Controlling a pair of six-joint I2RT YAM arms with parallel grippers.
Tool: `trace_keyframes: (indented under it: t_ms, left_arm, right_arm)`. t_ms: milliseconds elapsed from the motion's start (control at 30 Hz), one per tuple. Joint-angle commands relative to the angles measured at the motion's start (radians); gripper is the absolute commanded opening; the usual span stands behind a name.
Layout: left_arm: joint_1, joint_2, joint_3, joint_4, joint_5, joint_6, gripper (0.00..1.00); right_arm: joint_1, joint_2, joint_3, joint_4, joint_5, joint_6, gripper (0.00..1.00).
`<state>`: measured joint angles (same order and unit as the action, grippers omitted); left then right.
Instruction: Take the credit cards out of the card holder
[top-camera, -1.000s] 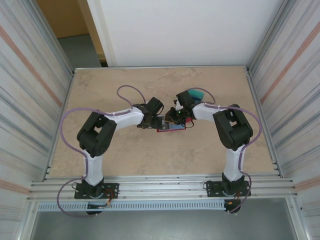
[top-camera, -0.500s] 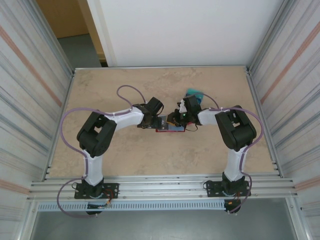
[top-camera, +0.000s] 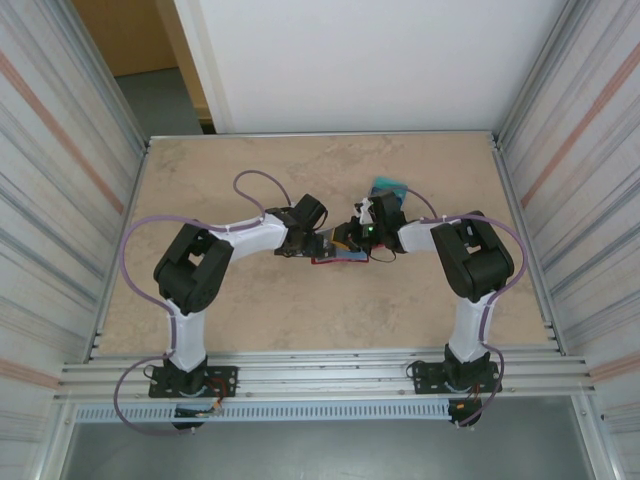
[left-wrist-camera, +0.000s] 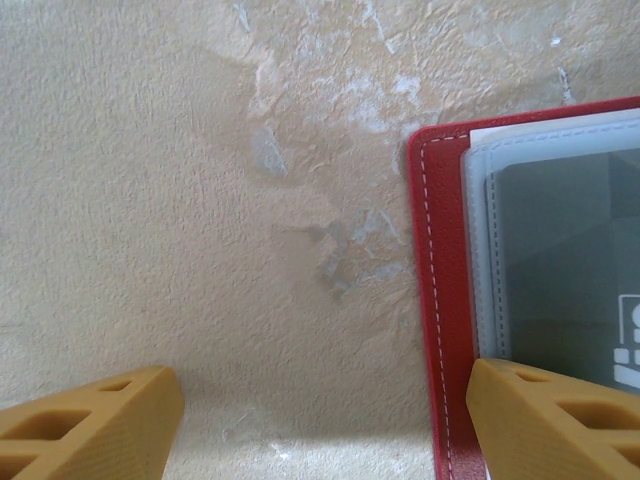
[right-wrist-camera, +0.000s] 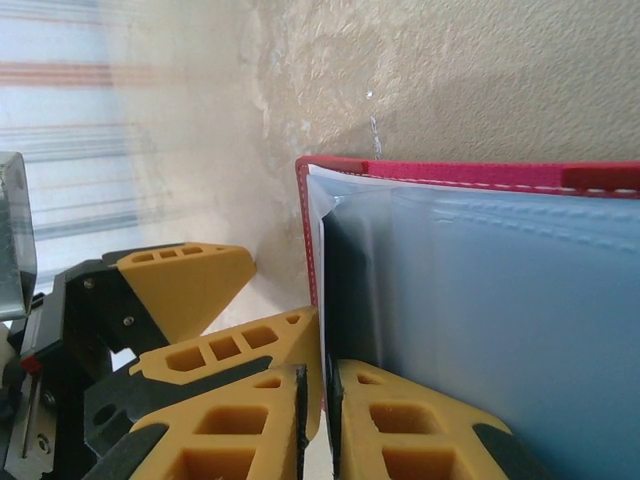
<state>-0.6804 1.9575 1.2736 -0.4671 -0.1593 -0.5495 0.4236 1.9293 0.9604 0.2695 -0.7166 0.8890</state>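
The right hand (right-wrist-camera: 318, 378) is about to clench at the card holder (right-wrist-camera: 450, 176) edge by its fingertips. The left hand (left-wrist-camera: 320, 385) stands released, one finger on the cover. A credit card (left-wrist-camera: 560, 270) sits pocketed, likely pulled next.

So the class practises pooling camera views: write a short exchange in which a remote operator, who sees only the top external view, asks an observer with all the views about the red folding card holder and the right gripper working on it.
Operator: From above, the arms hide most of the red folding card holder. How does the right gripper stand?
Observer: Its jaws are almost closed, right at the holder's corner, against the edge of the pale see-through pocket. I cannot tell whether anything is pinched.
Operator: Is any card inside?
Observer: Yes, a dark plastic card sits in that pocket.
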Motion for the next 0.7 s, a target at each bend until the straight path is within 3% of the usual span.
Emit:
trace_keyframes:
  t_ms: [0,667]
  left_arm:
    - [-0.005,0.049,-0.033,-0.145,0.028,-0.024,0.78]
    - [-0.005,0.073,-0.02,-0.162,0.025,-0.024,0.78]
  right_arm:
    - [-0.001,-0.035,-0.007,0.046,-0.057,0.026,0.14]
    - [-0.039,-0.066,-0.045,0.122,-0.092,0.074,0.17]
